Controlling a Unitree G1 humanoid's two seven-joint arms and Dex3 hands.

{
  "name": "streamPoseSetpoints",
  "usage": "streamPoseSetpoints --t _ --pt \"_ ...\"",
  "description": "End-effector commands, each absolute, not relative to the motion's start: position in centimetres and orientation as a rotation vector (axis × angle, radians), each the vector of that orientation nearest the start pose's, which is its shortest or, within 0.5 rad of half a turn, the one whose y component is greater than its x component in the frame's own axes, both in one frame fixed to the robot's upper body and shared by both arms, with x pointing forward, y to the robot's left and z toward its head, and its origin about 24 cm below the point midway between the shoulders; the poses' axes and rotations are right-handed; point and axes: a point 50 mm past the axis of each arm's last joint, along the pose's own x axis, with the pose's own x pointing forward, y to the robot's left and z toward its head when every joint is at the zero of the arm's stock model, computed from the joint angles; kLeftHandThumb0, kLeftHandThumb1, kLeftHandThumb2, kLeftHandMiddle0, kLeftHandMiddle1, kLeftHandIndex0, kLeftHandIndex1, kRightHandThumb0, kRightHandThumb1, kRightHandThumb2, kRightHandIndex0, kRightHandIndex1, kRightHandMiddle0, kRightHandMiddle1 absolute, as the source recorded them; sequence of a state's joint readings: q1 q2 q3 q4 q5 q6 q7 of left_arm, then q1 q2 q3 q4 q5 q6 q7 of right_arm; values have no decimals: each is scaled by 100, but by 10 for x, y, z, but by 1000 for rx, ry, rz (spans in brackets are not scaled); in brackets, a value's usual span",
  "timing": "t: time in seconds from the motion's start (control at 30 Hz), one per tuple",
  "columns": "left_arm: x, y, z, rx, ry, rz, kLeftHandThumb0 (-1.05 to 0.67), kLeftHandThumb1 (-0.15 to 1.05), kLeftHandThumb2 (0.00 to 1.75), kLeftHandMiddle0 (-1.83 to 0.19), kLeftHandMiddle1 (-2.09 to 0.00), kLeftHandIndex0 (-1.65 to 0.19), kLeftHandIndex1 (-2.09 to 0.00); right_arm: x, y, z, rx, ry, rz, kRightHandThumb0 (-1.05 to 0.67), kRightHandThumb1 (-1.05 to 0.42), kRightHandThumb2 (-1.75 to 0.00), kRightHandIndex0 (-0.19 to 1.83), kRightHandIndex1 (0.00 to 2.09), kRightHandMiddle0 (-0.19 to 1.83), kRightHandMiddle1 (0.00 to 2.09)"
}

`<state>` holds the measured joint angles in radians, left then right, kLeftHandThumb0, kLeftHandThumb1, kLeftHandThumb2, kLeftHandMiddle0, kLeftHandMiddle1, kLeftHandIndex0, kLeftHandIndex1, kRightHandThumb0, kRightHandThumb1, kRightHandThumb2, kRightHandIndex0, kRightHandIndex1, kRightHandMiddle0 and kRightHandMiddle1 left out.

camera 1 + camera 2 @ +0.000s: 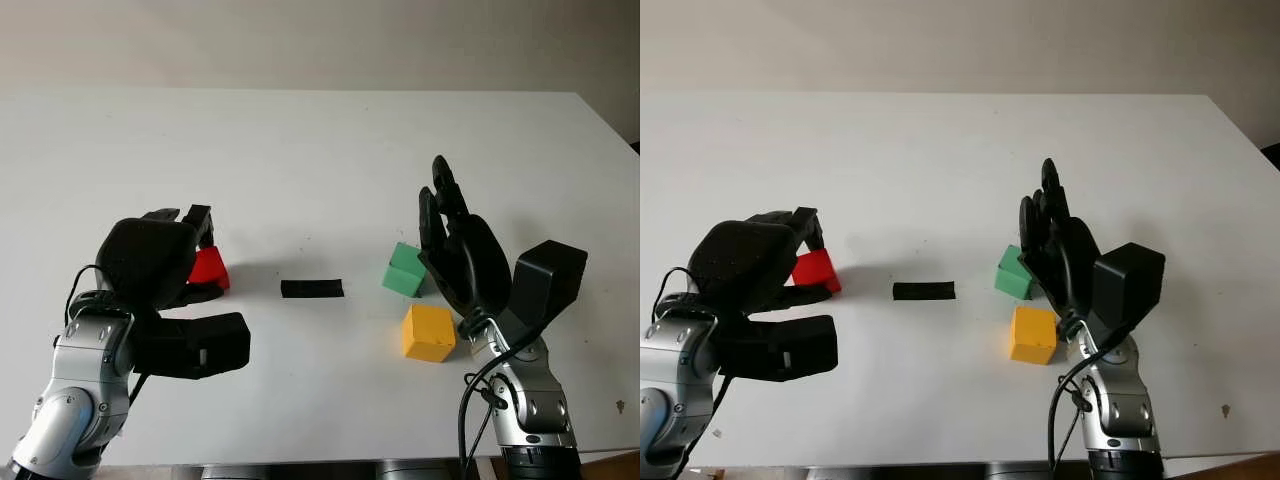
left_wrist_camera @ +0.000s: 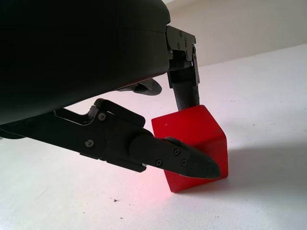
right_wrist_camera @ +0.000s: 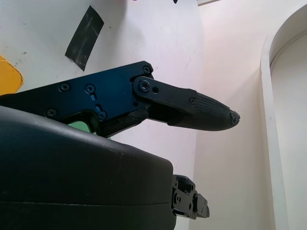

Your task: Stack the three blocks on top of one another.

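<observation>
A red block [image 1: 211, 267] sits on the white table [image 1: 300, 150] at the left. My left hand [image 1: 204, 258] is closed around it. In the left wrist view one finger [image 2: 184, 88] touches the block's [image 2: 201, 129] far top edge and another crosses its near face. A green block [image 1: 405, 270] lies right of centre, with a yellow block [image 1: 428, 332] just in front of it. My right hand [image 1: 438, 210] is held open and level, immediately right of the green block and above the yellow one, holding nothing.
A short strip of black tape [image 1: 312, 288] lies flat on the table between the red and green blocks. The table's right edge [image 1: 608, 130] runs diagonally near my right arm. A pale wall stands behind the table.
</observation>
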<state>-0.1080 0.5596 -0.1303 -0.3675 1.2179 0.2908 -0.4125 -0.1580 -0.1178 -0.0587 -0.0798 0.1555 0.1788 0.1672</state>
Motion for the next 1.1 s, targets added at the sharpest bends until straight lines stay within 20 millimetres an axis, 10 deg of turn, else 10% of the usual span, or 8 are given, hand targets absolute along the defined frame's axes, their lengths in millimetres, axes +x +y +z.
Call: streamPoseSetpoints --t 0.0,0.63,1.07 --pt "256 201 142 1706 11 -10 -39 105 10 -28 -14 -13 -156 282 -165 91 33 -82 162 -73 -105 -66 -19 0 -19 0" --pt "268 169 218 1625 -197 -306 -43 105 12 -27 -7 -16 -155 282 -163 90 27 -86 172 -73 -105 -65 -19 0 -19 0" --pt "293 140 210 1610 -232 -376 -38 100 5 -39 -8 -28 -149 282 -158 90 23 -75 171 -75 -105 -64 -19 0 -19 0"
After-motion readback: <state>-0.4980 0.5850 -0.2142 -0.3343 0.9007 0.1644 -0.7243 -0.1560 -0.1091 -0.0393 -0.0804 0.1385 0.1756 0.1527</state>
